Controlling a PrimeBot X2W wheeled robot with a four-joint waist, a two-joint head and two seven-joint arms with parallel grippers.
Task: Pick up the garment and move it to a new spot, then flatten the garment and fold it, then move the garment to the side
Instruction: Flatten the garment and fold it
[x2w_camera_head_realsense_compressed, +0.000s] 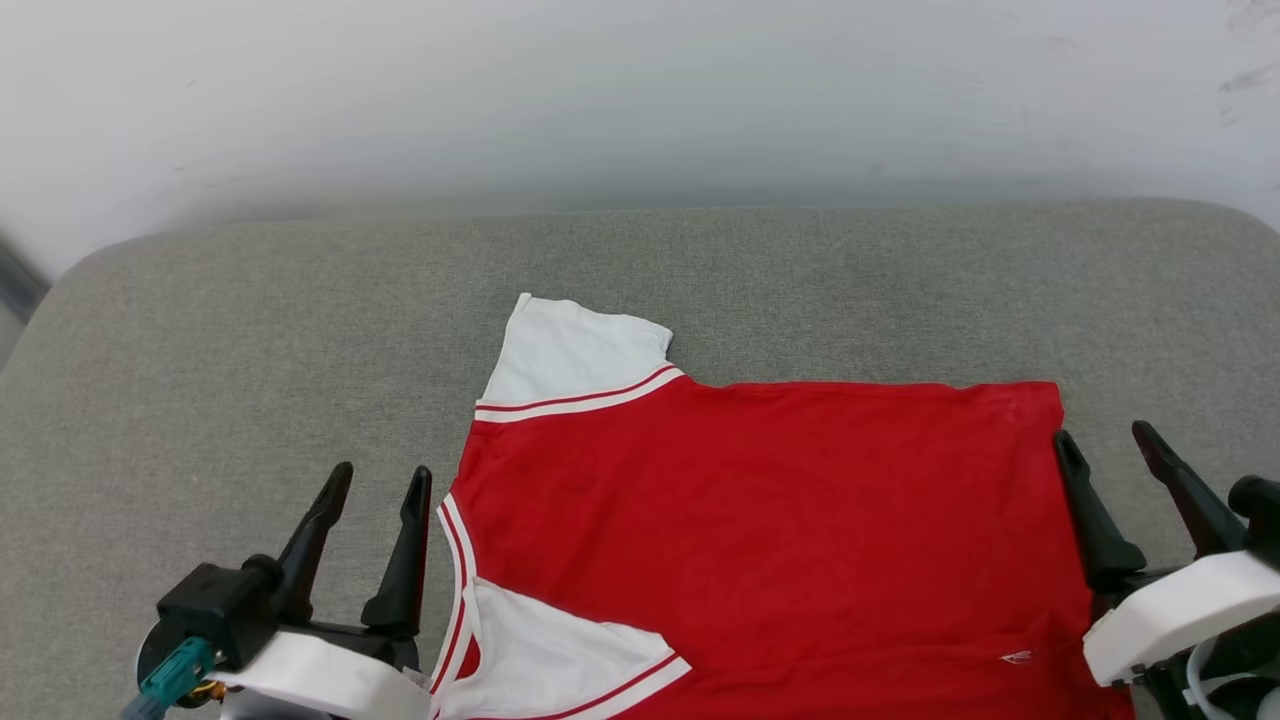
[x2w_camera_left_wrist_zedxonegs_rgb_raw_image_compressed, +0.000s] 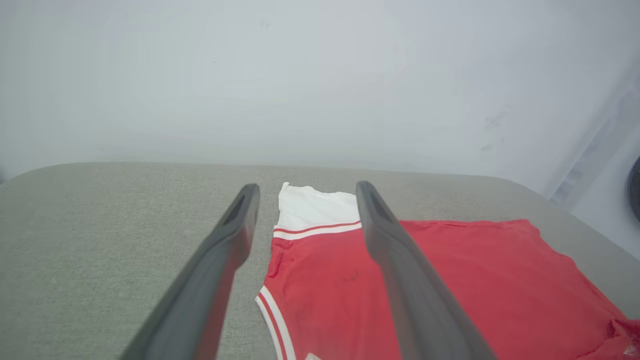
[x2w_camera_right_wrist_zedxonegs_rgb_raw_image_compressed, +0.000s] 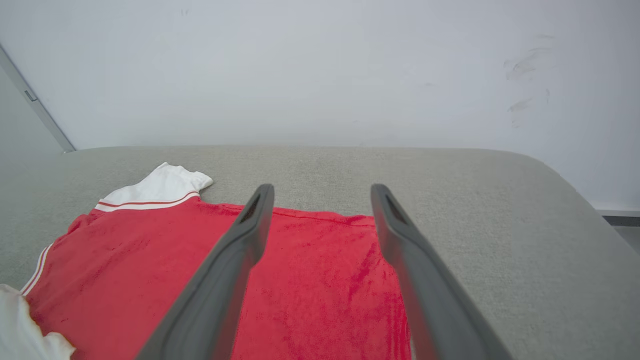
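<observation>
**Table**: covered in grey woven fabric, with rounded far corners. It runs under and beyond both end effectors, and the cover is bare ahead of the fingertips up to the far edge.

**Wall**: pale and plain, directly behind the table's far edge. It carries dark scuff marks up and to the right of the right end effector.

**Garment**: a red shirt spread flat on the table between the two end effectors.
- The striped neckline edge lies just beside the left end effector, and the hem side lies at the right one.
- One white sleeve with red-and-white trim points away, ahead of the left end effector and slightly to its right.
- The second white sleeve lies on the near part of the shirt, right of the left end effector.

**Left end effector**: fingers spread apart with nothing between them, just off the neckline side.

**Right end effector**: fingers spread apart, gripping nothing. The inner finger shows against the hem corner, but it is held well above the cloth.
</observation>
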